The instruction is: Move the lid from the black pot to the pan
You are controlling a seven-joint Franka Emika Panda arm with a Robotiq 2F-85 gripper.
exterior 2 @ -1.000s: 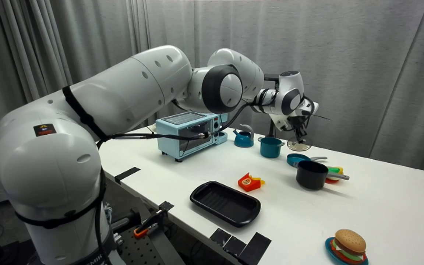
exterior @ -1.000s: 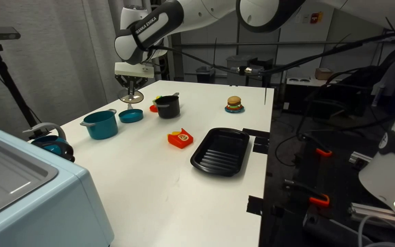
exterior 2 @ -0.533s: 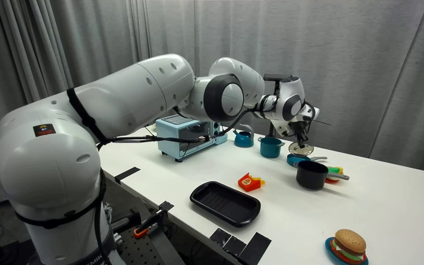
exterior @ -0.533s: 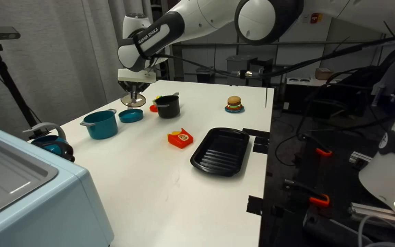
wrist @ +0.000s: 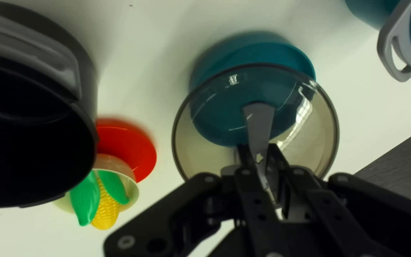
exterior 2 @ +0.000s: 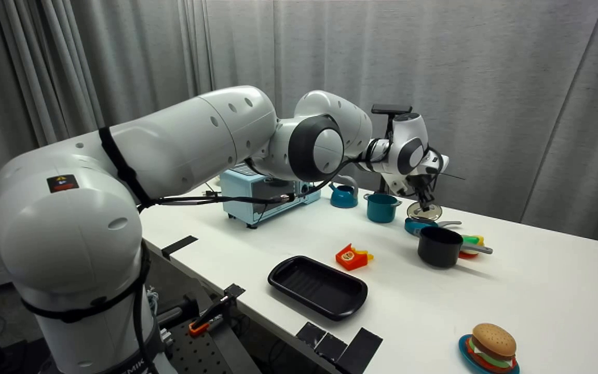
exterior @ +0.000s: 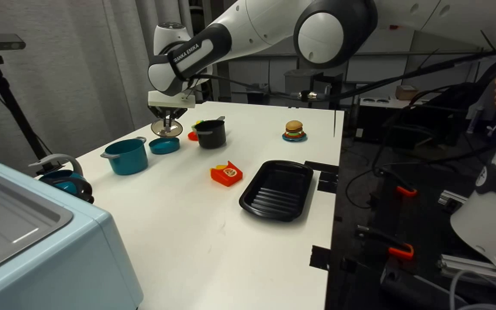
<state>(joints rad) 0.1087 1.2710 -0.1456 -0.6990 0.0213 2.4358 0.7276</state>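
The lid [exterior: 160,127] is round clear glass with a dark rim. My gripper [wrist: 257,150] is shut on its grey handle, also in an exterior view [exterior 2: 424,203]. The lid [wrist: 209,153] hangs tilted over the small teal pan [wrist: 253,53], overlapping part of it in the wrist view. Whether lid and pan touch, I cannot tell. The pan is shallow with a grey handle and shows in both exterior views [exterior: 164,146] [exterior 2: 417,225]. The black pot [exterior: 212,135] stands open beside the pan, also in the other views [exterior 2: 438,249] [wrist: 62,67].
A teal pot [exterior: 128,158] stands close on the pan's other side. Toy corn [wrist: 107,208] and a red dish [wrist: 127,146] lie by the black pot. A fries box [exterior: 226,174], black grill pan [exterior: 277,189], burger [exterior: 294,129], kettle [exterior 2: 343,197] and blue toaster oven [exterior 2: 257,195] are around.
My gripper has come down with the lid in it, closer to the teal pan. It has hardly moved sideways. The pots and the pan have not moved.
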